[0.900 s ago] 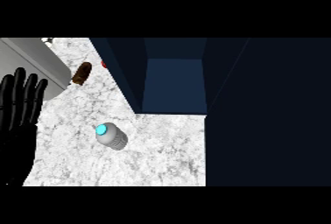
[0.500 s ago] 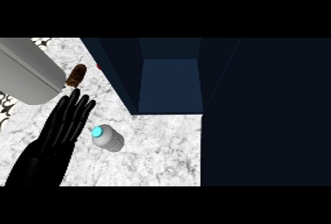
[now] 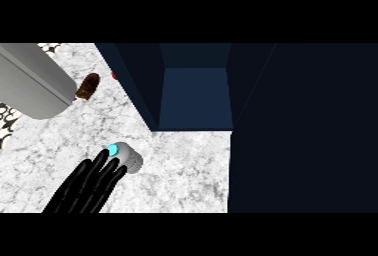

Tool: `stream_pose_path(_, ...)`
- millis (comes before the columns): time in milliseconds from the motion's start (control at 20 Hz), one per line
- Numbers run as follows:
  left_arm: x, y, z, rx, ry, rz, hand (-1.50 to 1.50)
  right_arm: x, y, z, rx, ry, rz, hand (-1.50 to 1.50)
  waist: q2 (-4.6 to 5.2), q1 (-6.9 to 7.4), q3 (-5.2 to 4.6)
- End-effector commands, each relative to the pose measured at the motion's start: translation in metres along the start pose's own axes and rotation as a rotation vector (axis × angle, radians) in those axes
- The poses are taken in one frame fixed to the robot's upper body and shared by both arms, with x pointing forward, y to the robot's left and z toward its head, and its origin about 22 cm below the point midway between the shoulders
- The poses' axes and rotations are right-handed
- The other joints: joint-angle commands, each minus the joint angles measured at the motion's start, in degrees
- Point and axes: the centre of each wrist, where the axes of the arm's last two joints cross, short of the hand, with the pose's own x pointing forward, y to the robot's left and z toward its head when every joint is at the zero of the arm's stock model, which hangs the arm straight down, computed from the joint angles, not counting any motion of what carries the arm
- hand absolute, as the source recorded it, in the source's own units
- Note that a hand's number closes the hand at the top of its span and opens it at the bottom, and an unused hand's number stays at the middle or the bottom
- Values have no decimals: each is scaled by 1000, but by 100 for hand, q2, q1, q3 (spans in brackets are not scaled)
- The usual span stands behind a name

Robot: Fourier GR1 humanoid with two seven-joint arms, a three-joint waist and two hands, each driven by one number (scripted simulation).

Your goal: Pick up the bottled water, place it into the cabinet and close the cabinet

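The bottled water point(image 3: 127, 157) stands upright on the marbled counter point(image 3: 184, 175), its cyan cap point(image 3: 113, 149) up and to the left in the view and its pale grey body down to the right. The left hand point(image 3: 83, 192) comes in from the lower edge at the view's left, fingers point(image 3: 99, 164) straight and slightly spread and curled round nothing. Their tips reach the bottle's lower left side: the longest ends just under the cap, and the ones next to it meet or slightly overlap the grey body, though actual contact cannot be made out from above. Most of the bottle lies beyond the fingertips, up and to the right of them. The cabinet point(image 3: 196, 97) stands open beyond the bottle, its blue interior visible, with its near edge a little above and to the right of the bottle. A brown object point(image 3: 87, 86) lies on the counter near the cabinet's left wall, and a large grey cylinder point(image 3: 33, 82) crosses the upper left corner.
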Motion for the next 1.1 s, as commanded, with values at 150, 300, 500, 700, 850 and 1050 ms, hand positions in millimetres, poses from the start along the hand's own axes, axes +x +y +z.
stream_pose_path(150, 40, -11, 30, -1, 29, 5, -150, 41, -2, 23, 41, 10, -5, -150, -1, 4, -1)
stream_pose_path(300, 45, -18, 29, 0, 21, 18, -150, 34, 10, 22, 31, -12, -26, -150, 0, -2, 0)
stream_pose_path(500, 49, -21, 35, 7, 21, 31, -150, 28, -6, 24, 22, -3, -25, -150, -4, 14, 3)
stream_pose_path(700, 49, -17, 33, 4, 16, 4, -150, 37, -13, 27, 25, -1, -24, -150, -9, -36, 5)
stream_pose_path(850, 38, -20, 34, 43, 44, -10, -150, 35, -12, 23, 6, 19, -20, -150, -3, 52, -2)
stream_pose_path(1050, 43, -18, 40, 61, 45, 9, -150, 40, 1, 35, 15, -14, -45, -150, -31, 0, -5)
